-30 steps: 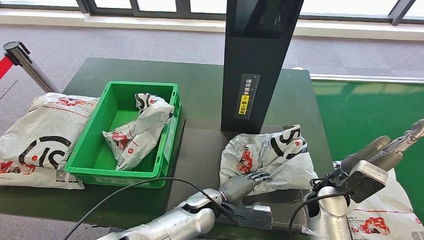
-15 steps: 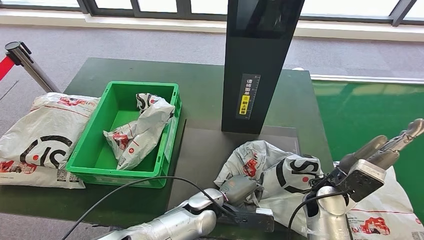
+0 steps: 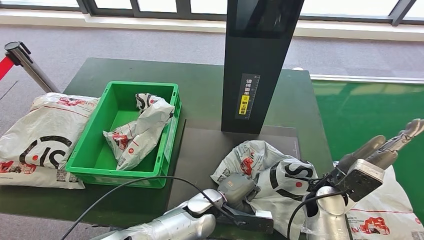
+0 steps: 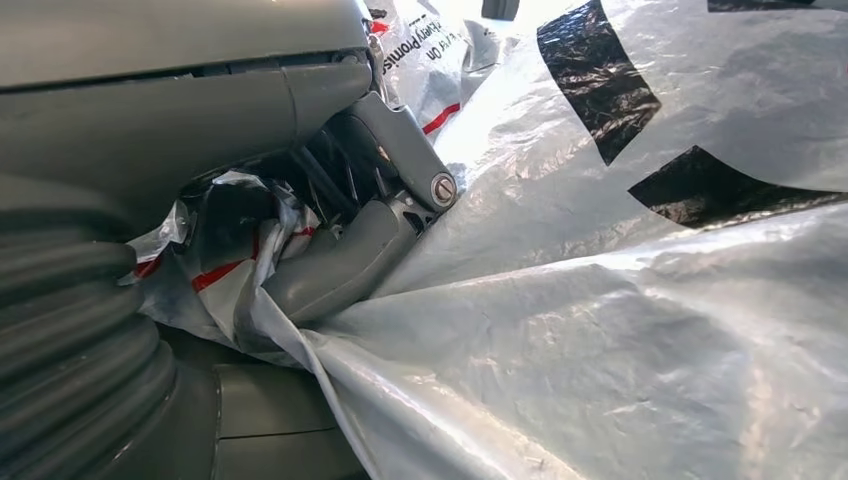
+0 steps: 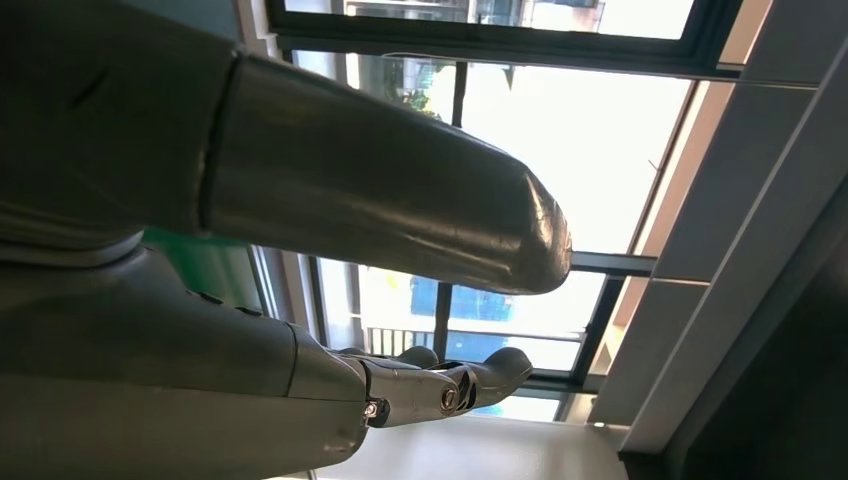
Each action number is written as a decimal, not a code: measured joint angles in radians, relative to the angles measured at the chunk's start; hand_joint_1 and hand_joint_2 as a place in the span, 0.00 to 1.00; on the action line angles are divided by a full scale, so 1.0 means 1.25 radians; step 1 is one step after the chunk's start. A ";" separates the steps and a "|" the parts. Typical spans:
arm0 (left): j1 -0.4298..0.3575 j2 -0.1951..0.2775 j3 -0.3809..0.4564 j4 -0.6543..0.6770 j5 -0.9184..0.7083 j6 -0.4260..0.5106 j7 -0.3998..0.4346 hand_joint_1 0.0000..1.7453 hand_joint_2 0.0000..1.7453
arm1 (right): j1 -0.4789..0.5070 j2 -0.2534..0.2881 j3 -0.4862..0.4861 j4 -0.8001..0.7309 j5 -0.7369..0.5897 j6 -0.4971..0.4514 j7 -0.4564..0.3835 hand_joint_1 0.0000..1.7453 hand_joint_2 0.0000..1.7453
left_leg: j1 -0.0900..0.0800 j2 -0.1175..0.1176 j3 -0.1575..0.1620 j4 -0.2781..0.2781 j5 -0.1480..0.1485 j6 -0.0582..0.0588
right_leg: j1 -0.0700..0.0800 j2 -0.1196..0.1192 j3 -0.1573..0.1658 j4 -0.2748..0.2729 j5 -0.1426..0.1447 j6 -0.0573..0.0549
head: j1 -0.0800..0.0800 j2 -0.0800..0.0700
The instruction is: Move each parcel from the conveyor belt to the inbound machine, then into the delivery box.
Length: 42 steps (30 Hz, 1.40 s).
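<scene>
Fingers [image 4: 340,265] of left hand [image 3: 239,188] bunched into white parcel [image 3: 272,182] at front edge of inbound machine [image 3: 260,60] platform.
Right hand [image 3: 382,150] raised beside it, fingers spread, holding nothing; green delivery box [image 3: 167,132] near table's left, one parcel inside.

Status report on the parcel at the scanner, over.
Left robot hand grips parcel on the inbound machine plate. Right robot hand open, raised, holding nothing. Green delivery box already holds one parcel; path there looks unobstructed.
</scene>
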 joint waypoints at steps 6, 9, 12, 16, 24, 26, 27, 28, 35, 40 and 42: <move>0.022 0.003 0.040 -0.044 -0.279 0.259 0.059 1.00 1.00 | 0.009 0.001 0.000 -0.002 0.013 -0.002 0.000 0.00 0.00 | 0.000 0.000 0.000 0.000 0.000 0.000 | 0.000 -0.001 0.000 0.000 0.000 0.000 | 0.000 0.000; 0.079 0.011 0.223 -0.171 -0.667 0.285 -0.045 1.00 1.00 | 0.015 0.006 0.000 -0.004 0.018 -0.005 0.000 0.00 0.00 | 0.000 0.001 0.000 0.000 0.000 0.000 | 0.000 0.001 -0.001 0.000 0.000 0.000 | 0.000 0.000; 0.137 0.015 0.432 -0.320 -0.818 0.287 -0.132 1.00 1.00 | 0.020 0.009 0.000 -0.006 0.019 -0.008 0.000 0.00 0.00 | 0.000 0.004 -0.001 0.000 -0.001 0.000 | 0.000 0.004 -0.003 0.000 0.000 0.000 | 0.000 0.000; 0.187 0.020 0.622 -0.503 -0.703 0.287 -0.207 1.00 1.00 | 0.022 0.011 0.000 -0.007 0.018 -0.008 0.000 0.00 0.00 | 0.000 0.004 0.000 0.000 -0.001 0.000 | 0.000 0.004 -0.003 0.000 0.000 0.000 | 0.000 0.000; 0.246 0.032 0.840 -0.745 -0.605 0.287 -0.314 1.00 1.00 | 0.022 0.010 0.000 -0.011 -0.023 0.007 0.000 0.00 0.00 | 0.000 0.004 -0.001 0.000 -0.001 -0.001 | 0.000 0.004 -0.003 0.001 0.000 -0.001 | 0.000 0.000; 0.256 0.035 0.881 -0.785 -0.591 0.287 -0.331 1.00 1.00 | 0.022 0.010 0.000 -0.013 -0.024 0.009 0.000 0.00 0.00 | 0.000 0.004 -0.001 0.000 -0.001 -0.001 | 0.000 0.004 -0.003 0.001 0.000 -0.001 | 0.000 0.000; 0.260 0.036 0.900 -0.803 -0.585 0.287 -0.336 1.00 1.00 | 0.022 0.010 0.000 -0.014 -0.025 0.011 0.000 0.00 0.00 | 0.000 0.004 -0.001 0.000 -0.001 -0.001 | 0.000 0.004 -0.003 0.001 -0.001 -0.001 | 0.000 0.000; 0.265 0.037 0.920 -0.822 -0.578 0.287 -0.341 1.00 1.00 | 0.023 0.010 0.000 -0.015 -0.025 0.014 0.000 0.00 0.00 | 0.000 0.004 -0.001 0.000 -0.001 -0.001 | 0.000 0.004 -0.003 0.001 -0.001 -0.001 | 0.000 0.000; 0.283 0.041 1.016 -0.896 -0.555 0.286 -0.361 1.00 1.00 | 0.027 0.010 0.000 -0.020 -0.023 0.021 0.000 0.00 0.00 | 0.000 0.004 -0.001 0.000 -0.001 -0.001 | 0.000 0.004 -0.003 0.001 -0.001 -0.001 | 0.000 0.000; 0.287 0.042 1.088 -0.923 -0.530 0.286 -0.388 1.00 1.00 | 0.029 0.010 0.000 -0.021 -0.020 0.034 0.000 0.00 0.00 | 0.000 0.004 -0.001 0.000 -0.001 -0.001 | 0.000 0.004 -0.003 0.001 -0.001 -0.001 | 0.000 0.000; 0.284 0.042 1.134 -0.926 -0.519 0.286 -0.402 1.00 1.00 | 0.031 0.010 0.000 -0.024 -0.020 0.037 0.000 0.00 0.00 | 0.000 0.004 0.000 0.000 -0.001 -0.001 | 0.000 0.004 -0.003 0.001 -0.001 -0.001 | 0.000 0.000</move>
